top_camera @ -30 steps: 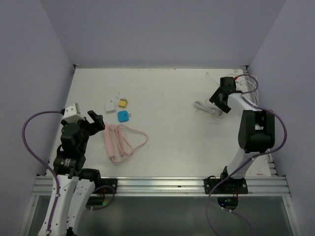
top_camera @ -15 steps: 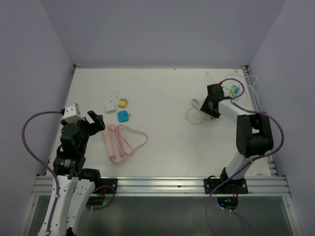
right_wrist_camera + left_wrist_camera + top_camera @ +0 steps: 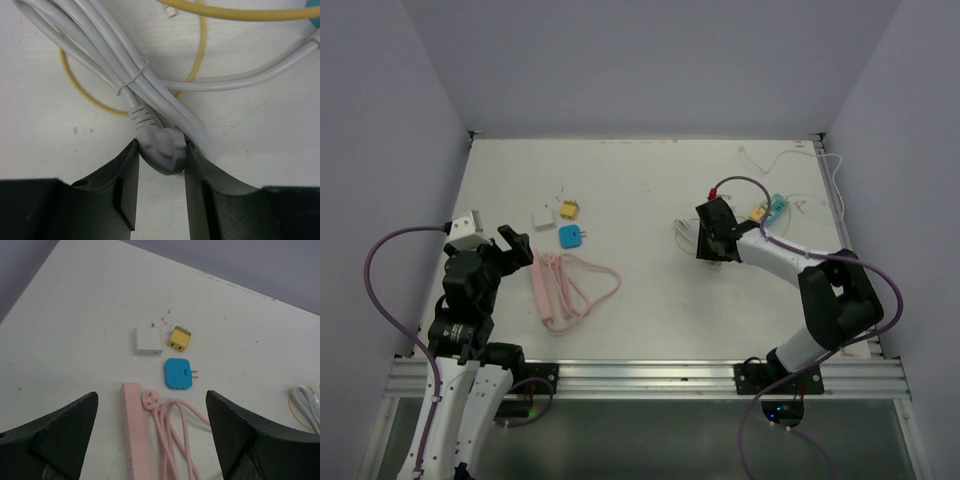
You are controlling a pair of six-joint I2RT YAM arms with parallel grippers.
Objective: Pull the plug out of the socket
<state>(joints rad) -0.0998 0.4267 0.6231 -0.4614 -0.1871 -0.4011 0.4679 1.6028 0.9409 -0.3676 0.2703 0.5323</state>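
Gripping a smooth, rounded grey plug [image 3: 162,150]: right hand [image 3: 161,167], flat black fingers closed against its sides, just off counter [image 3: 640,180] centre toward 3 o'clock. The plug's glossy white cable [image 3: 95,40] is bundled, cinched by a thin tie, and lies over a thin yellow loop [image 3: 82,97]. Left hand [image 3: 152,435] spread wide, empty, at 8 o'clock over a matte pink power strip [image 3: 134,440]. Boxy blue adapter [image 3: 177,374], yellow adapter [image 3: 179,338] and white adapter [image 3: 147,340] at the strip's 12 o'clock.

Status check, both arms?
Left gripper open, hovering by pink power strip. Right gripper shut on grey plug, cable bundle attached. Yellow cord looped under the bundle; no socket visible at the plug.
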